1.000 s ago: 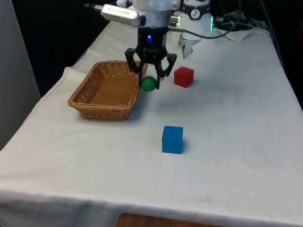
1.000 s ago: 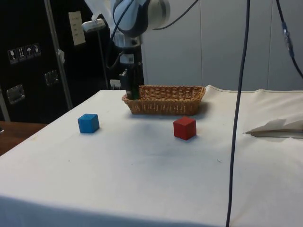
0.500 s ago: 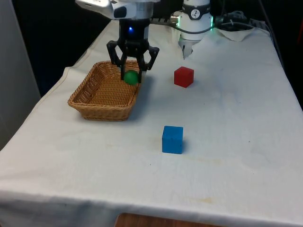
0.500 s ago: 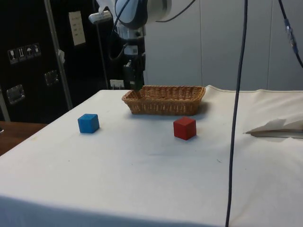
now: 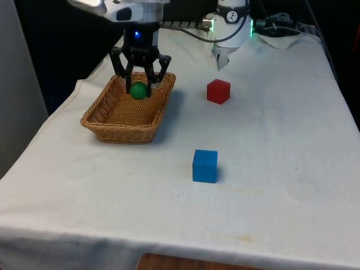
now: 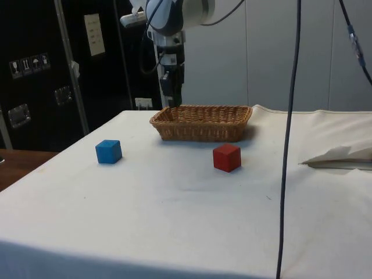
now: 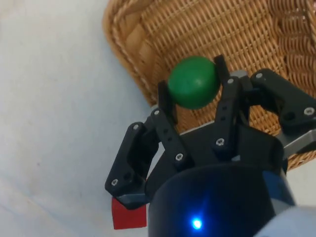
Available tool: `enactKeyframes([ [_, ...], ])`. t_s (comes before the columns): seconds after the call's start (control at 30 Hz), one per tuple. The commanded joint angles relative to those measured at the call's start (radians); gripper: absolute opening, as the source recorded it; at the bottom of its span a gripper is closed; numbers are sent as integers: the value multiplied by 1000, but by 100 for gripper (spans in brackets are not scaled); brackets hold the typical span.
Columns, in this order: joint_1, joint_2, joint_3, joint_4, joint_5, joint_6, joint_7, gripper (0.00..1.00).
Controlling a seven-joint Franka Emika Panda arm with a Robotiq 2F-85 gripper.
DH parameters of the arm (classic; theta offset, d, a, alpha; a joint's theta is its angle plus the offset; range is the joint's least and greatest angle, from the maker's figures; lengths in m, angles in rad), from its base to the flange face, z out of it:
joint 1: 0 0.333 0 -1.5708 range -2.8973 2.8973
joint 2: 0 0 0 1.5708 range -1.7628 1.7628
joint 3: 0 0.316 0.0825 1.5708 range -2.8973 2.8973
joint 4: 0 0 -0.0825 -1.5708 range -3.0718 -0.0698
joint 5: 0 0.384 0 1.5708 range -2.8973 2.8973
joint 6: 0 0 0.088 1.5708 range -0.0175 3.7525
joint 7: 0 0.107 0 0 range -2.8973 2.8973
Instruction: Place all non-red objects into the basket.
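My gripper (image 5: 138, 90) is shut on a green ball (image 5: 138, 90) and holds it in the air over the near end of the wicker basket (image 5: 107, 121). In the wrist view the green ball (image 7: 193, 82) sits between the two black fingers (image 7: 165, 98), above the basket's woven floor (image 7: 232, 34) near its rim. In the side view the gripper (image 6: 172, 96) hangs just above the basket (image 6: 201, 123). A blue cube (image 5: 205, 166) stands on the cloth nearer the camera. A red cube (image 5: 218, 91) stands to the front view's right of the basket.
The basket holds nothing that I can see. White cloth lies open between the blue cube (image 6: 108, 151) and the red cube (image 6: 226, 157). A cable (image 6: 288, 133) hangs down in the side view. Crumpled cloth (image 6: 343, 156) lies at the side view's right.
The gripper has carried the green ball from beside the basket's right edge, up and to the front view's left, to above the basket's inside.
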Motion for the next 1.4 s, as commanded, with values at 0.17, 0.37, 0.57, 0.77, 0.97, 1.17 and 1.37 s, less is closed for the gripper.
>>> enactKeyframes([
  [0.17, -16, 31, -5, 4, 33, 21, -57, 0],
  [0.37, -19, 60, -11, 6, 47, 40, -79, 0],
  [0.57, -22, 88, -13, 7, 61, 60, -96, 0],
  [0.77, -22, 124, -16, 10, 74, 83, -110, 0],
  [0.97, -26, 137, -18, 22, 76, 80, -110, 6],
  [1.17, -18, 137, -27, 18, 67, 80, -100, 78],
  [1.37, -29, 140, -17, 26, 76, 77, -109, 100],
])
